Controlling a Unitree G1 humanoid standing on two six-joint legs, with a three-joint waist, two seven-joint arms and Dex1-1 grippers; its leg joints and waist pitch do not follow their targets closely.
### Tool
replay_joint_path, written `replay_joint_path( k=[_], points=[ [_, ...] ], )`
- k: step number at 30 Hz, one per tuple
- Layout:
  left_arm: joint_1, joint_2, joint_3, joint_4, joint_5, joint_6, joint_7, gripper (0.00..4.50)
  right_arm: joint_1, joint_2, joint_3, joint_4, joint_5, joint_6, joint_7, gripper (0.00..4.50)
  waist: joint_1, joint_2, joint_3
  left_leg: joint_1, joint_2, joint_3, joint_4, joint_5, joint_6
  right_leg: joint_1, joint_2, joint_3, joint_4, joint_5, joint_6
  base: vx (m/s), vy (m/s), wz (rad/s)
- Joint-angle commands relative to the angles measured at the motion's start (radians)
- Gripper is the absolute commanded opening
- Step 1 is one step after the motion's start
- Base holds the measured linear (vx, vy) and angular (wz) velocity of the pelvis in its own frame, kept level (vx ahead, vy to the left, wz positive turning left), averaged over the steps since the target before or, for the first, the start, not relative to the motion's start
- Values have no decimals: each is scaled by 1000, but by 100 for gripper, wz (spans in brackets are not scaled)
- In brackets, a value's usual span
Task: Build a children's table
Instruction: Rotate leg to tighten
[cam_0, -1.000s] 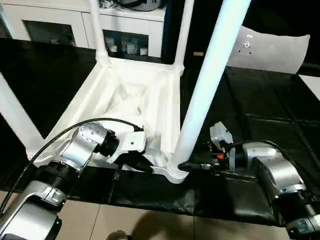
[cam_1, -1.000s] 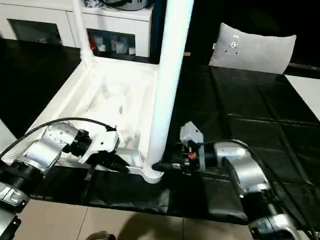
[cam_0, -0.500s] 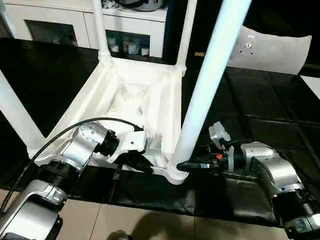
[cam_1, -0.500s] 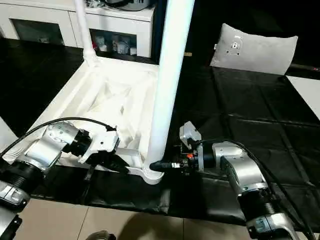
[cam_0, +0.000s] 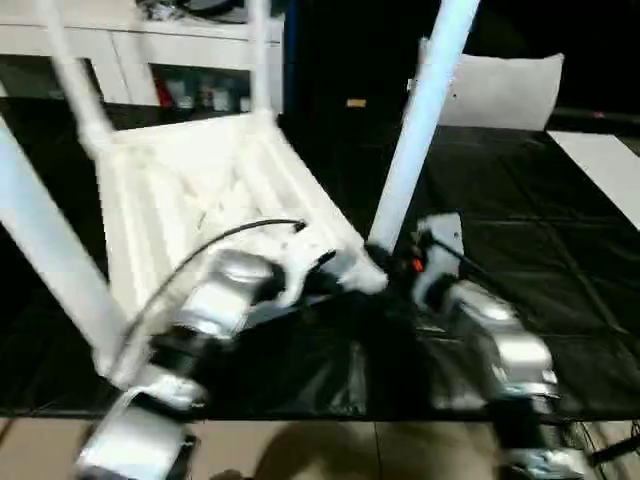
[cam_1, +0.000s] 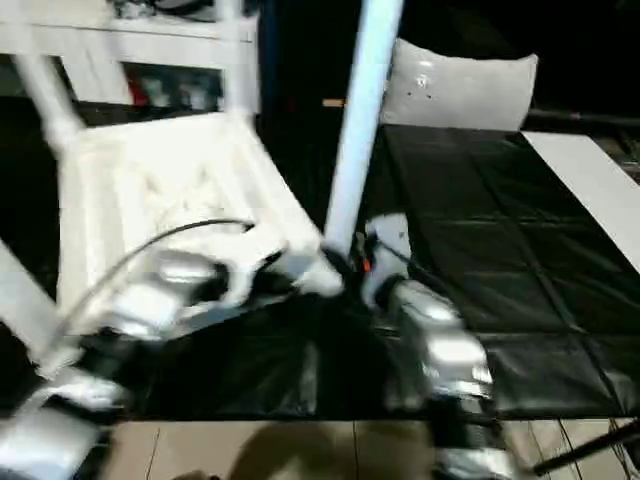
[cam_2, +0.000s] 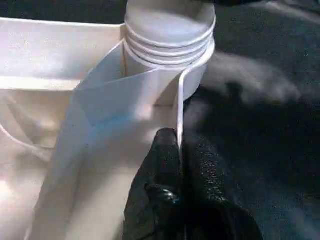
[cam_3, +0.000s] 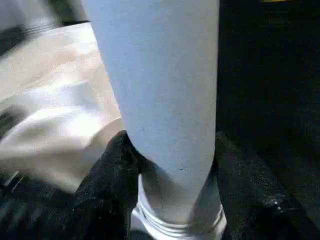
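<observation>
- Head views: the upturned table top is seen on black sheeting, with the nearest leg standing in its corner socket.
- Left wrist view: the top's rim beside that socket is pinched between the left gripper fingers.
- Right wrist view: the leg's base is clasped by the right gripper fingers; seating appears in hand, and a firm downward press is likely needed.

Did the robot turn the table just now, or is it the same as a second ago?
It looks turned: the near corner of the tabletop with its leg now points more toward the robot's right, though the camera moved too. The left gripper still pinches the rim and the right gripper still clamps the leg.
</observation>
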Motion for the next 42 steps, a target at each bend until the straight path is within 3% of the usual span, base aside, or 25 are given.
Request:
replay_joint_path(
  k=[1, 4, 5, 8, 11, 14, 16, 20, 23, 26, 32, 37, 38, 42],
  points=[
    [-32, -92, -37, -42, -48, -8, -4, 0, -16, 48, 49, 46, 1, 16, -38, 249, 6, 12, -65, 20, 29, -19, -74, -257, -42, 30, -60, 29, -91, -171, -180, 0, 0, 0],
    [-29, -92, -43, -54, -40, -6, -3, 0, -14, 60, 49, 30, -5, -4, -62, 261, 7, 14, -68, 19, 28, -16, -71, -205, -22, 36, -57, 28, -84, -52, -191, 0, 0, 0],
    [-26, -89, -44, -58, -37, -4, -1, 0, -8, 62, 45, 18, -9, -8, -68, 285, 10, 18, -71, 20, 28, -15, -68, -157, -5, 41, -55, 27, -76, 42, -206, 0, 0, 0],
    [-10, -54, -49, -69, -27, -24, -18, 0, 13, 52, 36, -15, -5, -14, -58, 305, 16, 19, -70, 22, 30, -13, -67, -136, 13, 45, -55, 26, -73, 101, -220, 0, 0, 0],
    [-2, -28, -54, -73, -27, -39, -38, 0, 29, 30, 34, -36, 21, 17, -21, 330, 17, 19, -69, 23, 31, -13, -68, -149, 14, 46, -57, 26, -75, 85, -222, 0, 0, 0],
    [16, 30, -58, -83, -30, -80, -97, 0, 65, -53, 57, -100, 53, 59, 92, 359, 23, 19, -64, 26, 34, -15, -73, -192, 4, 50, -55, 26, -83, 23, -209, 0, 0, 0],
    [25, 68, -59, -87, -35, -104, -143, 0, 76, -114, 65, -127, 66, 73, 165, 374, 22, 16, -61, 26, 34, -12, -74, -218, 0, 44, -57, 28, -86, -21, -206, 0, 0, 0],
    [32, 133, -69, -83, -42, -147, -222, 0, 73, -201, 68, -134, 84, 71, 285, 401, 27, 19, -59, 31, 36, -13, -76, -251, -17, 38, -60, 29, -92, -110, -200, 0, 0, 0],
    [33, 203, -96, -78, -55, -220, -346, 0, 51, -311, 102, -114, 107, 30, 475, 434, 35, 17, -60, 30, 37, -12, -74, -237, -13, 39, -59, 29, -88, -86, -201, 0, 0, 0],
    [37, 230, -110, -81, -63, -253, -409, 0, 43, -355, 127, -106, 117, 9, 560, 447, 43, 16, -64, 30, 37, -9, -68, -198, 4, 40, -61, 29, -80, -24, -217, 0, 0, 0],
    [32, 316, -177, -74, -60, -360, -588, 0, -5, -423, 181, -32, 126, -53, 766, 447, 51, 16, -65, 32, 39, -8, -67, -195, 18, 38, -62, 26, -76, -21, -241, 0, 0, 0],
    [16, 339, -204, -53, -45, -403, -641, 0, -38, -439, 216, 24, 141, -91, 895, 447, 68, 12, -64, 35, 43, -5, -67, -215, 12, 35, -65, 23, -73, -64, -248, 0, 0, 0],
    [14, 340, -205, -50, -45, -412, -653, 0, -43, -439, 221, 33, 144, -96, 914, 419, 68, 10, -63, 35, 43, -5, -67, -218, 12, 34, -65, 23, -74, -72, -248, 0, 0, 0],
    [11, 343, -213, -51, -46, -430, -675, 0, -52, -435, 249, 47, 165, -88, 984, 393, 71, 8, -64, 33, 44, -5, -67, -218, 11, 35, -68, 23, -74, -89, -243, 0, 0, 0]
  ],
)
